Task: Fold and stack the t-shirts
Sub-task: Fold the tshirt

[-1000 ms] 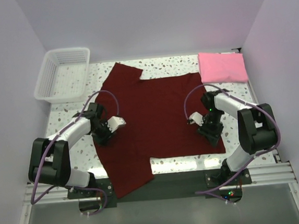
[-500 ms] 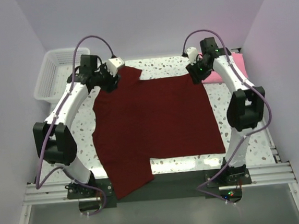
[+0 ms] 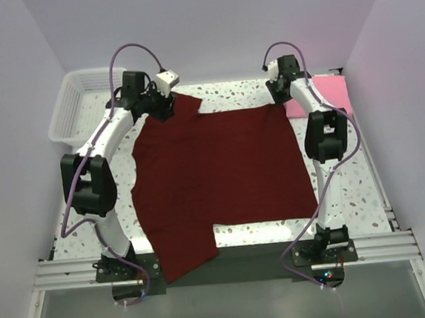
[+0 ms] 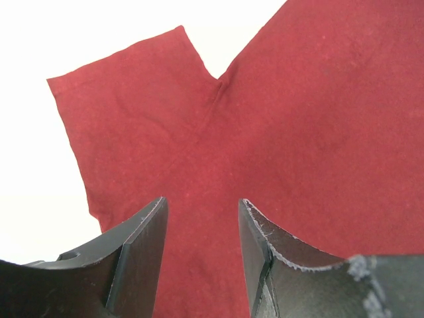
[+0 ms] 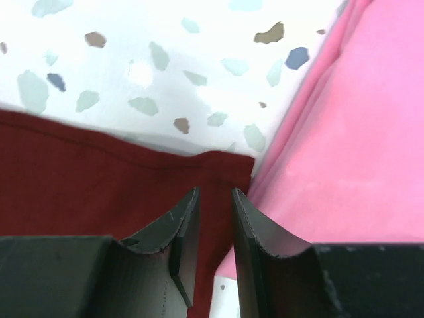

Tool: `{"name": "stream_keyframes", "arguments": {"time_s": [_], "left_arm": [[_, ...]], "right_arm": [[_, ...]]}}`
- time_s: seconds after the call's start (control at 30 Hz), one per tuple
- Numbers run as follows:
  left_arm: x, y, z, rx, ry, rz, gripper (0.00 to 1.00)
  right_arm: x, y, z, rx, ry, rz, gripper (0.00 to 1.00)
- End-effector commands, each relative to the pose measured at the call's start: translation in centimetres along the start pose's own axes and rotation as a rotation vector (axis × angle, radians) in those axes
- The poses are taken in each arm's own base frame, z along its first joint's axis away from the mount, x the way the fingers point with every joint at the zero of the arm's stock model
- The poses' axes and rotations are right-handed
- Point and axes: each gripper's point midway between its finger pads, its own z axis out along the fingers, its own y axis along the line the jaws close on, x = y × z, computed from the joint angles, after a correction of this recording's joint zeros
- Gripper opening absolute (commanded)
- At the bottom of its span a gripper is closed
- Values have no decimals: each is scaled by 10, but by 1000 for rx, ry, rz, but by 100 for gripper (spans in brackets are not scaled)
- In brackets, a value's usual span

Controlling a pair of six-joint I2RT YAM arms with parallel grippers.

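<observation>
A dark red t-shirt (image 3: 221, 173) lies spread flat on the speckled table. My left gripper (image 3: 162, 108) is open over the shirt's far left sleeve. In the left wrist view (image 4: 202, 202) its jaws stand apart above the red cloth (image 4: 298, 132) near the armpit seam. My right gripper (image 3: 281, 98) is at the shirt's far right corner. In the right wrist view (image 5: 215, 192) its jaws stand a little apart over that red corner (image 5: 79, 172), right beside a folded pink t-shirt (image 5: 358, 132). The pink shirt (image 3: 331, 93) lies at the far right.
A white plastic basket (image 3: 88, 103) stands at the far left corner. One sleeve of the red shirt hangs over the table's near edge (image 3: 184, 254). Walls close in the table on the left, the right and the back.
Both arms have swung from the shirt's near sides out to its far edge: the left to the far left sleeve, the right to the far right corner. The shirt has not moved.
</observation>
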Motion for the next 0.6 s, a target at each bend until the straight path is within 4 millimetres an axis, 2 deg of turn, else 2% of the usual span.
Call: {"name": "stream_keyframes", "arguments": {"time_s": [0.0, 0.2, 0.37, 0.57], "left_arm": [[-12, 8, 4, -18, -51, -7, 52], [-13, 11, 11, -13, -56, -13, 52], [-15, 11, 12, -11, -63, -23, 52], [-14, 10, 13, -8, -61, -26, 52]], "right_arm": [[-32, -27, -5, 100, -111, 36, 30], [-14, -28, 11, 103, -59, 53, 34], [3, -23, 23, 67, -1, 81, 34], [12, -23, 31, 68, 37, 107, 40]]}}
